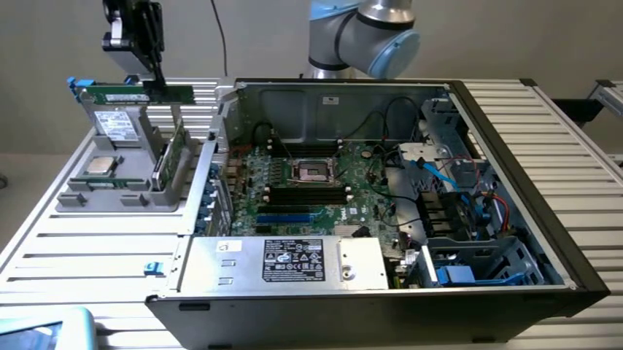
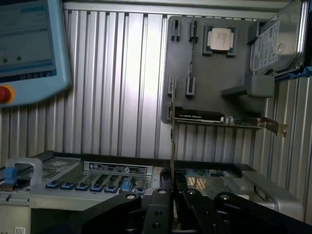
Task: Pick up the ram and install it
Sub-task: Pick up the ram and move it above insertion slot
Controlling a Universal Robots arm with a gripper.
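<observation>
My gripper (image 1: pixel 156 87) hangs above the grey parts holder (image 1: pixel 78 200) at the exterior view's left, shut on the ram (image 1: pixel 117 95). The ram is a long green stick with a white label, held level and lifted clear of the holder. In the wrist view the ram (image 2: pixel 172 131) shows edge-on as a thin line running out from between my black fingers (image 2: pixel 163 192). The open computer case (image 1: pixel 526 153) lies to the exterior view's right, with the motherboard's black memory slots (image 1: pixel 306 194) below the processor socket (image 1: pixel 314 171).
The holder (image 2: pixel 209 92) also carries a grey drive (image 1: pixel 117 125), a silver processor chip (image 1: pixel 102 165) and an upright green card (image 1: pixel 173 154). A power supply (image 1: pixel 282 264) fills the case's near side, with cables (image 1: pixel 438 175) at its right. A teach pendant (image 2: pixel 29 48) lies on the slatted table (image 1: pixel 87 255).
</observation>
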